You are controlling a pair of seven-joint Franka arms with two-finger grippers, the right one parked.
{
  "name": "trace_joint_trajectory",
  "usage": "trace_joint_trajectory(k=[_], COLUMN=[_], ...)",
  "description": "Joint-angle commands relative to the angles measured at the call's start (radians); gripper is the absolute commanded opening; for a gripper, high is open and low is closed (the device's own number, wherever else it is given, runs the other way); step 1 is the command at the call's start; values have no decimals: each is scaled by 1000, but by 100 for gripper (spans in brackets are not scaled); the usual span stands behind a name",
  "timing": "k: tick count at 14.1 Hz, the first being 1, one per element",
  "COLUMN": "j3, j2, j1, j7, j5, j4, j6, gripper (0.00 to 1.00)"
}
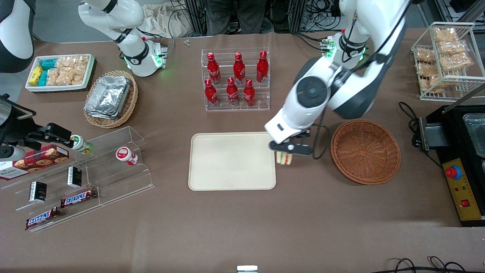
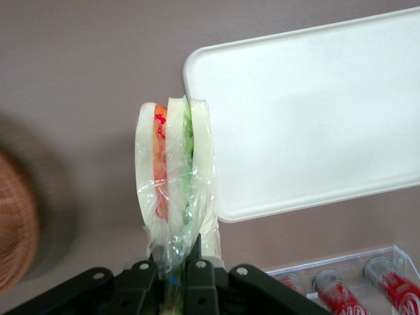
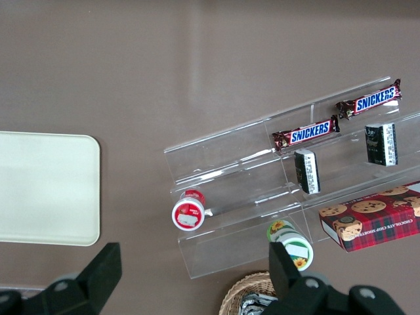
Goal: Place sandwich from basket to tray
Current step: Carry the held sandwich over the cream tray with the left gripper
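Note:
My left gripper (image 1: 285, 150) hangs above the table between the cream tray (image 1: 212, 178) and the round reddish-brown basket (image 1: 365, 151), just off the tray's edge. It is shut on the sandwich (image 1: 284, 158), a plastic-wrapped wedge of white bread with orange, red and green layers. In the left wrist view the sandwich (image 2: 174, 174) sticks out from the black fingers (image 2: 202, 275), which pinch its wrapped end, next to the tray's corner (image 2: 197, 65). The basket (image 2: 13, 230) holds nothing that I can see.
A clear rack of red bottles (image 1: 235, 79) stands farther from the front camera than the tray. A black box with a red button (image 1: 460, 182) sits at the working arm's end. Acrylic shelves with snacks (image 1: 87, 178) and a tan basket of foil containers (image 1: 110, 98) lie toward the parked arm's end.

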Motion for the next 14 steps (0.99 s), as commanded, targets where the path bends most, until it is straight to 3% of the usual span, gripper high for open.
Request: trace_joint_trajectory(k=[1, 5, 10, 11, 12, 13, 14], j3=[2, 6, 6, 6, 6, 6, 7], j2=[157, 254, 303, 303, 301, 301, 301], j1=[-56, -81, -81, -81, -81, -81, -81], j7=[-48, -97, -138, -141, -161, -202, -234], j5=[75, 163, 165, 165, 163, 166, 169], j4=[101, 104, 105, 105, 105, 104, 104], j6=[20, 107, 215, 215, 215, 215, 216], gripper=[0, 0, 0, 5, 34, 73, 91])
